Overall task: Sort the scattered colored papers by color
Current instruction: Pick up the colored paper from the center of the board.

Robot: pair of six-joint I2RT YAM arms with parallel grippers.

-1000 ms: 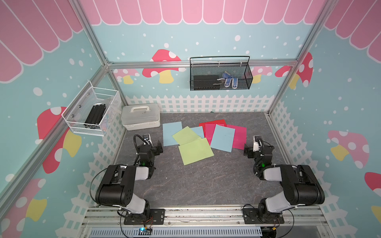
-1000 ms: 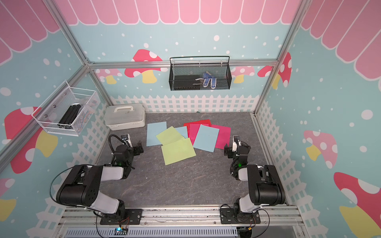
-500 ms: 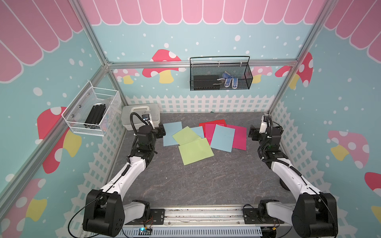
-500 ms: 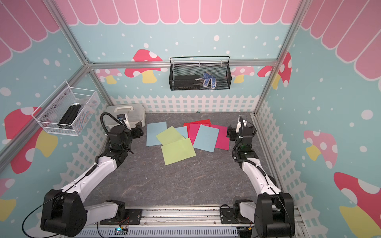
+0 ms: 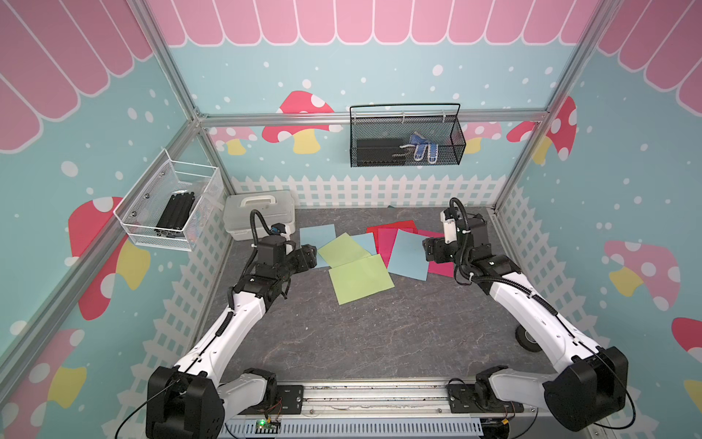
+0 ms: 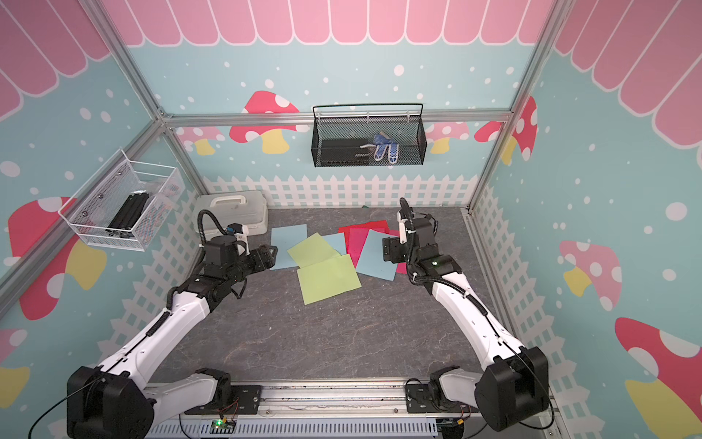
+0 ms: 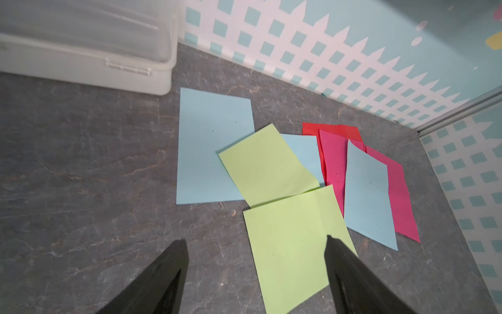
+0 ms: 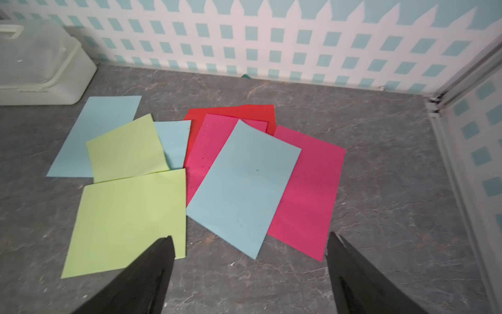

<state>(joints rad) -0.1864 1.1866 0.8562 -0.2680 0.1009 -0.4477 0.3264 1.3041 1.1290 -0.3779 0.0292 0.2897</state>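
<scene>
Overlap hides much of the colored papers [image 5: 361, 279], clustered at the table's far middle. The red sheet [image 8: 231, 112] shows only a strip under two magenta sheets, and a small light blue sheet [image 8: 173, 141] peeks out between green and red. In a top view the right gripper [image 8: 250, 236] covers part of the right magenta sheet [image 5: 440, 268], and the left gripper [image 7: 255, 240] overhangs the leftmost blue sheet [image 5: 317, 233]. Both sets of jaws gape wide and hold nothing. A white lidded box [image 5: 262, 213] sits at the far left.

1. The left arm [image 5: 243, 315] and right arm [image 5: 532, 304] have smooth white link shells between chunky black joint housings.
2. A black ribbed cable [image 5: 251, 228] arches above the left wrist, and a matching right cable [image 5: 460, 213] above the right.
3. A small green light [image 6: 435, 262] glows on the right arm's black forearm block.
4. The left gripper [image 7: 255, 238] and right gripper [image 8: 250, 234] have matte black, tapered fingers.
5. Black base plates sit on a silver rail [image 5: 372, 399].
</scene>
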